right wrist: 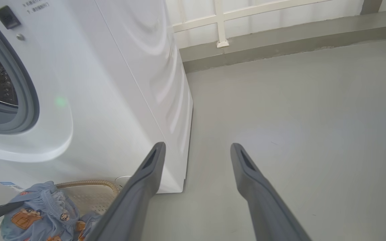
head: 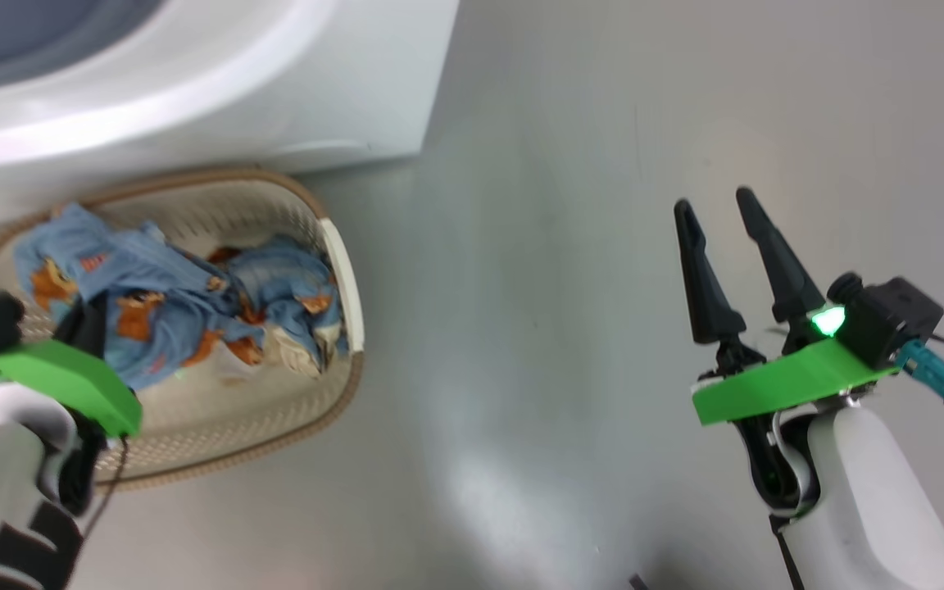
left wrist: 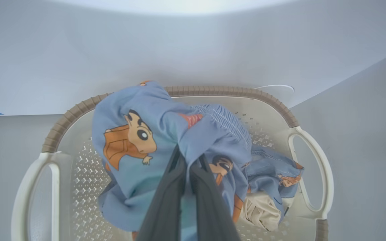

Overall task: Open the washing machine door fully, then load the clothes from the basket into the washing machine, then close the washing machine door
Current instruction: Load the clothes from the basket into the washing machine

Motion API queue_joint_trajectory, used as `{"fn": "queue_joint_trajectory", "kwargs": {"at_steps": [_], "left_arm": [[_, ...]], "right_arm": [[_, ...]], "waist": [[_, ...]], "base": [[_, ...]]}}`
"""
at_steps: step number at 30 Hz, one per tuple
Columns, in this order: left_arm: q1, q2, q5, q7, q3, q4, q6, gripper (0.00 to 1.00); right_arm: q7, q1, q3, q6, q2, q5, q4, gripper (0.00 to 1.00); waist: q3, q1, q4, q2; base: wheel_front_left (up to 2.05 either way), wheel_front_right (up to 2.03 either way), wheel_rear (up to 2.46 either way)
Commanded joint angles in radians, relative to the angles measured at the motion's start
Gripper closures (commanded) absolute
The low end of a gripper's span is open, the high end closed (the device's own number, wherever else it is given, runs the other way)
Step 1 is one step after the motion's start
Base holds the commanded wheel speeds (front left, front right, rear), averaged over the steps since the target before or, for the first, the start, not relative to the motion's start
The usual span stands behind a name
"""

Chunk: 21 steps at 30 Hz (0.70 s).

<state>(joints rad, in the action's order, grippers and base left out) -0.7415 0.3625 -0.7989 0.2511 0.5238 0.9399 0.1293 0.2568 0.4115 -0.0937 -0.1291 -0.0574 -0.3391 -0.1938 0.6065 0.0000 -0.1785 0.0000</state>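
1. Your left gripper [left wrist: 187, 161] is pinched tight on a fold of the blue clothes [left wrist: 136, 134].
2. Your right gripper [right wrist: 197, 146] stands spread wide and empty over the floor [right wrist: 297, 117].
3. The clothes lie heaped in the basket [left wrist: 233, 91], just beside the washer [right wrist: 112, 83].

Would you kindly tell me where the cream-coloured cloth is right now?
In the left wrist view, the cream cloth lies in the basket, at that view's lower right, tucked partly under the blue clothes.

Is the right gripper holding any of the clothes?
No, the right gripper stands open and empty over the grey floor.
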Motion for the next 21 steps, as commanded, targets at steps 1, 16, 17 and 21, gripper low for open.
{"fn": "queue_joint_trajectory", "kwargs": {"at_steps": [1, 16, 17, 21], "left_arm": [[0.043, 0.029, 0.034, 0.011, -0.060, -0.034, 0.001, 1.00], [0.315, -0.082, 0.266, 0.011, -0.343, -0.305, 0.001, 1.00], [0.329, -0.087, 0.277, 0.011, -0.355, -0.322, 0.001, 1.00], [0.368, -0.102, 0.309, 0.011, -0.388, -0.372, 0.001, 1.00]], "right_arm": [[0.005, -0.040, -0.016, -0.002, 0.007, 0.019, 0.014, 0.00], [0.005, -0.145, -0.014, -0.002, -0.047, 0.011, -0.011, 0.00], [0.005, -0.152, -0.014, -0.002, -0.051, 0.010, -0.012, 0.00], [0.005, -0.175, -0.010, -0.002, -0.065, 0.007, -0.012, 0.00]], "waist": [[-0.096, 0.0000, 0.041, 0.0000], [-0.302, 0.0000, 0.084, 0.0000], [-0.312, 0.0000, 0.086, 0.0000], [-0.342, 0.0000, 0.095, 0.0000]], "base": [[0.00, 0.00, 0.00], [0.00, 0.00, 0.00], [0.00, 0.00, 0.00], [0.00, 0.00, 0.00]]}}
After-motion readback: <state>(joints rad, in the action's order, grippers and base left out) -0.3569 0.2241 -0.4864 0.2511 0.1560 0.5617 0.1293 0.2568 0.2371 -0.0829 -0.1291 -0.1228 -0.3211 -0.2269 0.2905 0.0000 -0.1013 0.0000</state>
